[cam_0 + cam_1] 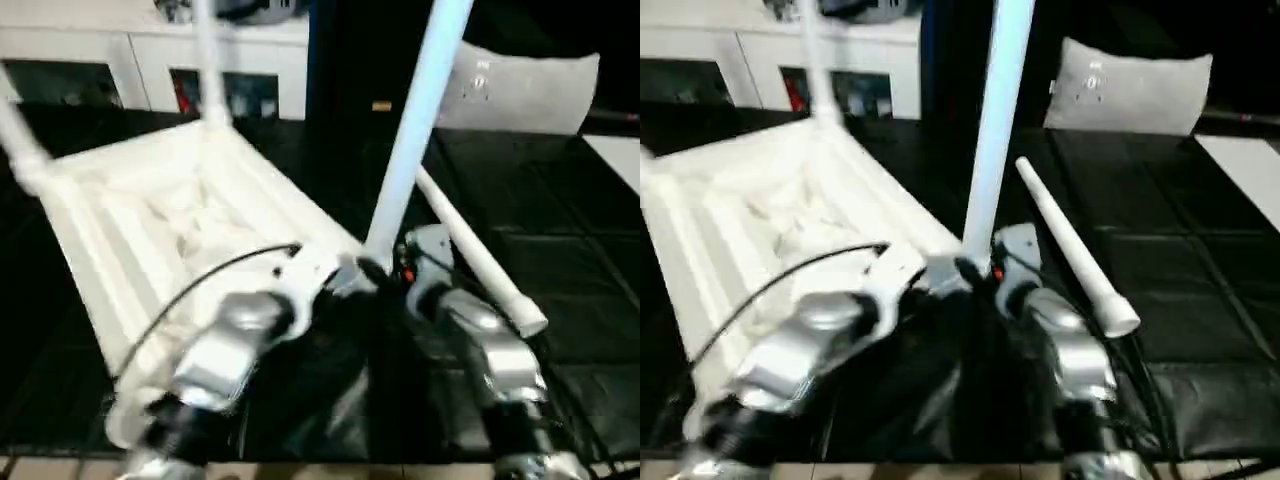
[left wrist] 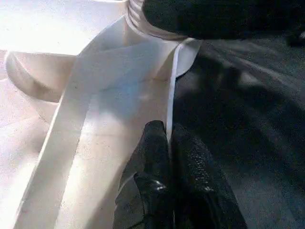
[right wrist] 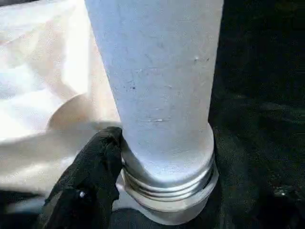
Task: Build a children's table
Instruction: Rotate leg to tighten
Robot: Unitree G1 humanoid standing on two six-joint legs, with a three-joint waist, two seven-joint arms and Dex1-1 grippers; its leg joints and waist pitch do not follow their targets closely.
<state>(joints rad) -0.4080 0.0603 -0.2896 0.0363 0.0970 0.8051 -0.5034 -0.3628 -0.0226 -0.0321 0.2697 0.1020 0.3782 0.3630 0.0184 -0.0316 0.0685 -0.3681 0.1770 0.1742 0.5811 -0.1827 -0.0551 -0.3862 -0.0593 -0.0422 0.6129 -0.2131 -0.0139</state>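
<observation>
On the black mat point(image 1: 560, 290), the table top point(image 1: 160, 230) is lying upside down, ribs upward. Three legs are standing in its corner sockets, and the near leg point(image 1: 415, 130) is rising at the corner closest to both arms. The left gripper point(image 2: 169, 143) is pinching the top's thin rim, fingers clenched on it. The right gripper point(image 1: 385, 272) is clasping the near leg's base, one finger point(image 3: 93, 171) pressing beside its threaded collar. A fourth leg point(image 1: 1070, 250) is lying loose just beside it.

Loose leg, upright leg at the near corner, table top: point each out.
loose leg point(image 1: 1070, 248), right eye view, mid-shaft, lying on the black surface.
upright leg point(image 1: 415, 130), left eye view, mid-shaft, above the near corner socket.
table top point(image 1: 150, 225), left eye view, ribbed underside facing up.
</observation>
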